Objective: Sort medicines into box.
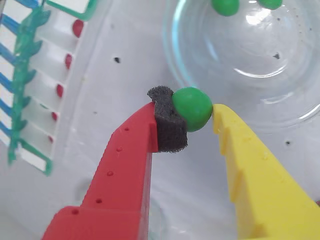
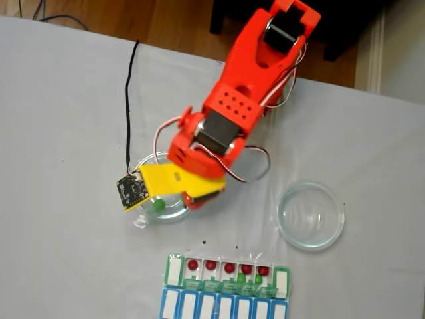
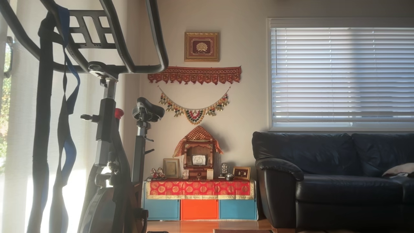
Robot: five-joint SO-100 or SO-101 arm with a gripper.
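Green ball [image 1: 192,107] is pinched in the tool [image 1: 195,112], foam pad [image 1: 169,120] on the red finger one side, yellow finger [image 1: 250,165] on the other, hanging at the rim of the clear dish [image 1: 300,107]; two more green balls [image 1: 225,6] sit in that dish. Fixed view: tool [image 2: 159,203] over the left dish [image 2: 143,219], pill organizer [image 2: 174,269] at the near tabletop [image 2: 60,133] edge, five red balls [image 2: 228,267] already in its compartments, second dish [image 2: 311,216] off to the right. My read: grip is on the ball's edge, not centre, so keep the squeeze steady, lift clear of the rim, move slowly, release low over a compartment so it doesn't bounce out.
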